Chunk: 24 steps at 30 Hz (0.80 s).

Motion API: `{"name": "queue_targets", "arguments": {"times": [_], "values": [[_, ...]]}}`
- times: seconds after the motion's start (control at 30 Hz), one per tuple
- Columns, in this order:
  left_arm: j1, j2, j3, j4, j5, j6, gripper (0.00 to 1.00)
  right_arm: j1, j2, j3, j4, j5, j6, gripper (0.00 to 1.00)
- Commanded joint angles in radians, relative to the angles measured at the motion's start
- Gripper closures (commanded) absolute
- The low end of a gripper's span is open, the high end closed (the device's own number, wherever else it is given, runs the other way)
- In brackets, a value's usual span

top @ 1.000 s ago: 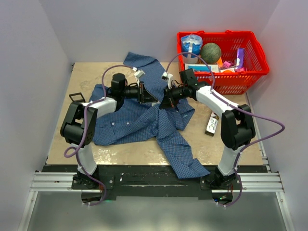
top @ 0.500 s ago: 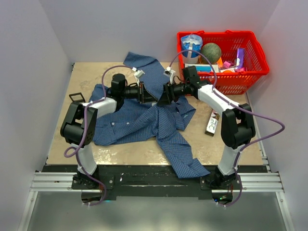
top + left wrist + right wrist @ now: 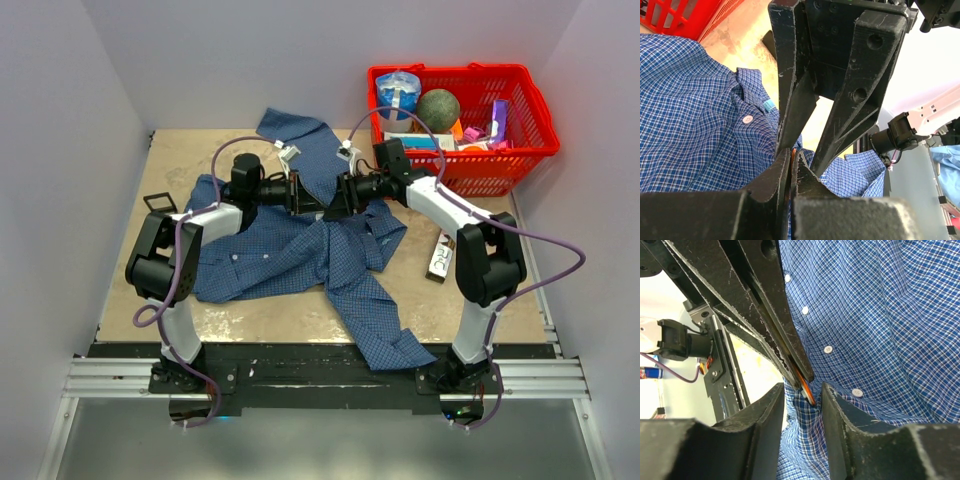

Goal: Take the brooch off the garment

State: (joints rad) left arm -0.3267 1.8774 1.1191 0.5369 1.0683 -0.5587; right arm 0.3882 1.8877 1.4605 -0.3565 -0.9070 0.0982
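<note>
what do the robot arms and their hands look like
The left arm and right arm are white-shelled links with black joints and bases. A lilac-grey cable loops along each. The left hand and right hand are matte black, each with two long tapered fingers, scuffed pale along the edges.

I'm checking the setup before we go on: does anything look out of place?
Yes: the garment lies crumpled, and one sleeve hangs past the near edge of the table, over the black base rail. Nothing looks spilled or damaged.
</note>
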Motion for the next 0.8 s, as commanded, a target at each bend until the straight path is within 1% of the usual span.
{"name": "queue_targets", "arguments": {"times": [0.0, 0.33, 0.47, 0.7, 0.73, 0.77], "values": [[0.006, -0.032, 0.001, 0.057, -0.007, -0.018, 1.0, 0.008, 0.001, 0.034, 0.04, 0.006, 0.02, 0.62], [0.006, -0.032, 0.002, 0.067, -0.005, -0.035, 1.0, 0.014, 0.017, 0.047, 0.034, 0.04, 0.02, 0.71], [0.005, -0.034, 0.001, 0.087, -0.008, -0.056, 1.0, 0.023, 0.014, 0.05, 0.027, 0.079, 0.026, 0.75], [-0.006, -0.043, -0.007, 0.066, -0.044, -0.075, 1.0, 0.051, 0.007, 0.066, -0.015, 0.201, 0.037, 0.81], [-0.006, -0.049, -0.007, 0.057, -0.05, -0.075, 1.0, 0.054, 0.004, 0.072, -0.031, 0.264, 0.044, 0.81], [-0.008, -0.05, -0.008, 0.051, -0.054, -0.075, 1.0, 0.055, 0.001, 0.072, -0.033, 0.279, 0.054, 0.81]]}}
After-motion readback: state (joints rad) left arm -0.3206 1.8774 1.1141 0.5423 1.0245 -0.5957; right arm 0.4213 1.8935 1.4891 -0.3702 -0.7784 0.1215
